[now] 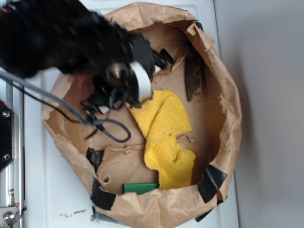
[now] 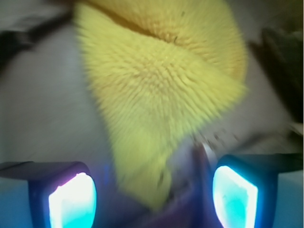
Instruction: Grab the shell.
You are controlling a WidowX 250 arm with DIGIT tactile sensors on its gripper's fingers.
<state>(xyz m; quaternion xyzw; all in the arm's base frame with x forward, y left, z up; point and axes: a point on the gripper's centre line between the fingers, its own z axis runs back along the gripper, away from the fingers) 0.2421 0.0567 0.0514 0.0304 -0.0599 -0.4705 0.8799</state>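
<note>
Shell position cannot be confirmed: no orange-brown conch shows in either view, so its direction and long axis from the end effector (image 2: 153, 190) cannot be told. Wrist view shows the two lit fingertips (image 2: 71, 199) standing apart with nothing between them, above the yellow cloth (image 1: 164, 137), whose folded corner points toward the gap. Exterior view places the blurred black arm over the 10 o'clock part of the brown paper basket (image 1: 228, 85). Dark bark strip (image 1: 194, 76) lies at 1 o'clock; a green block (image 1: 140, 188) at 6 o'clock. Shell is probably hidden beneath the arm.
</note>
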